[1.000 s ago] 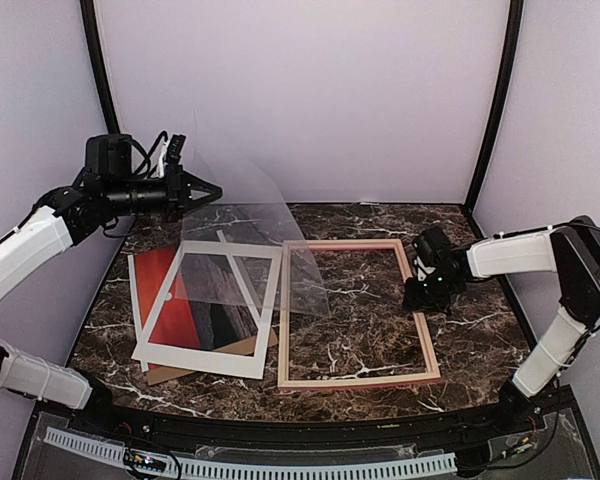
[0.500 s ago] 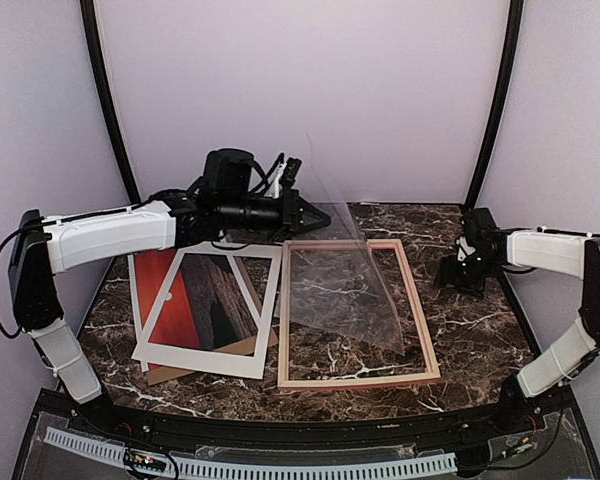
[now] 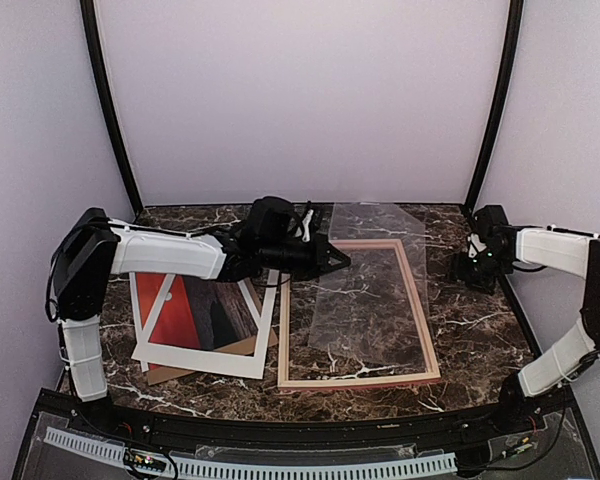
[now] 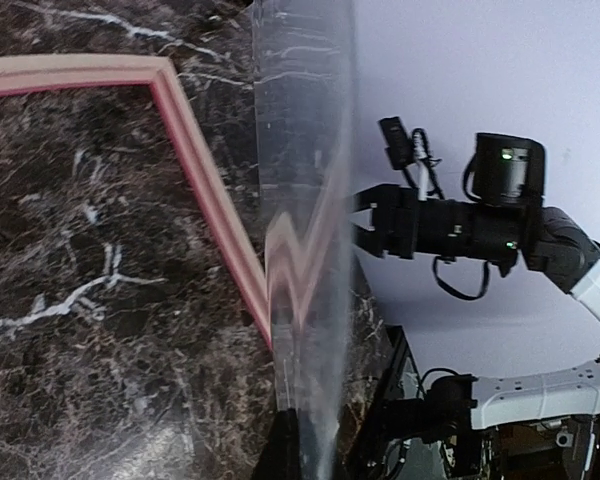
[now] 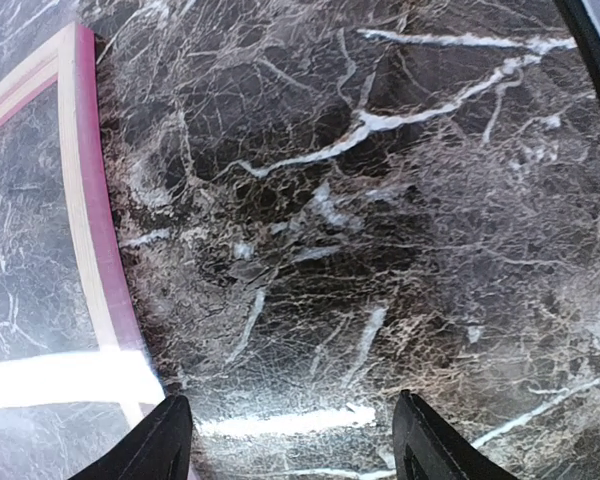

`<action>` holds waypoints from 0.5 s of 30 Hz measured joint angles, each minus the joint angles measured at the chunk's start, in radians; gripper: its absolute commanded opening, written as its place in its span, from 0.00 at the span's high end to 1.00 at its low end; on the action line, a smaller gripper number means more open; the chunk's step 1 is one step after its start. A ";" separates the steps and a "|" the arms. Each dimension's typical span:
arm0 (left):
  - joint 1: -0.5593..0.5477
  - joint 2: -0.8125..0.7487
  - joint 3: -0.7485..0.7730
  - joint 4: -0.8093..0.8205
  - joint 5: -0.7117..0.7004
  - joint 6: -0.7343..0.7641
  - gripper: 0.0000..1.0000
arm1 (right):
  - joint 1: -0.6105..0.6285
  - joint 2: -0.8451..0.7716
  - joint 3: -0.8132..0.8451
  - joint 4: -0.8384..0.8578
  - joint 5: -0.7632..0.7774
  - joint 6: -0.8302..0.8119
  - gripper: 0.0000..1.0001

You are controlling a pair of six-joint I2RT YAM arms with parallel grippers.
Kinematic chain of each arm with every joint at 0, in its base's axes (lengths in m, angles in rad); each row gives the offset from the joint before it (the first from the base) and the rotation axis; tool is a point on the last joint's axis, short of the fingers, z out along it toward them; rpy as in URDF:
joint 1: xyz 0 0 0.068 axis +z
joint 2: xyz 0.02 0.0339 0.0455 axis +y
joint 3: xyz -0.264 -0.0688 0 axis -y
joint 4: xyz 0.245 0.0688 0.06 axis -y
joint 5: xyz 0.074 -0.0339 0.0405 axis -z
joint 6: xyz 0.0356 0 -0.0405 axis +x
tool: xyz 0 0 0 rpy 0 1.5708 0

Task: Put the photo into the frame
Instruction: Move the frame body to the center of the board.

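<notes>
The pink wooden frame [image 3: 360, 378] lies flat on the marble table, right of centre. The photo [image 3: 163, 305], red-orange and dark, lies at the left under a white window mat [image 3: 205, 353]. My left gripper [image 3: 342, 262] is shut on the edge of a clear sheet [image 3: 375, 285], which slants over the frame's opening. In the left wrist view the sheet [image 4: 305, 200] runs edge-on from my gripper [image 4: 310, 450] past the frame's corner [image 4: 195, 140]. My right gripper [image 3: 472, 275] is open and empty, low over bare table right of the frame [image 5: 85, 200].
A brown backing board [image 3: 165, 375] pokes out under the mat at the front left. Black posts and lilac walls close in the back and sides. The right wrist fingers [image 5: 165, 440] frame bare marble.
My left arm has swung right and down, carrying the clear sheet from above the mat to over the frame. My right gripper has drawn back from the frame's right rail.
</notes>
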 measured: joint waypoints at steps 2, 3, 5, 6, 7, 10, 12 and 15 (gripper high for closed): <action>0.004 0.028 -0.032 0.005 -0.031 -0.018 1.00 | 0.000 0.010 0.000 0.000 -0.012 0.000 0.30; 0.005 0.040 -0.045 0.005 -0.042 -0.024 1.00 | 0.000 0.014 0.000 0.001 -0.016 0.000 0.30; 0.006 0.063 -0.079 0.005 -0.069 -0.040 1.00 | 0.000 0.018 0.000 0.003 -0.024 0.000 0.30; 0.006 0.071 -0.095 0.002 -0.084 -0.046 1.00 | 0.000 0.020 0.000 0.004 -0.027 -0.001 0.30; 0.007 0.077 -0.108 -0.006 -0.095 -0.050 1.00 | 0.000 0.021 0.000 0.007 -0.031 -0.001 0.30; 0.007 0.079 -0.129 -0.020 -0.121 -0.053 1.00 | 0.000 0.024 -0.002 0.015 -0.044 -0.001 0.30; 0.007 0.079 -0.131 -0.023 -0.134 -0.051 1.00 | 0.000 0.027 -0.008 0.026 -0.055 -0.001 0.30; 0.007 0.077 -0.140 -0.025 -0.154 -0.042 1.00 | 0.004 0.031 -0.020 0.037 -0.074 -0.001 0.30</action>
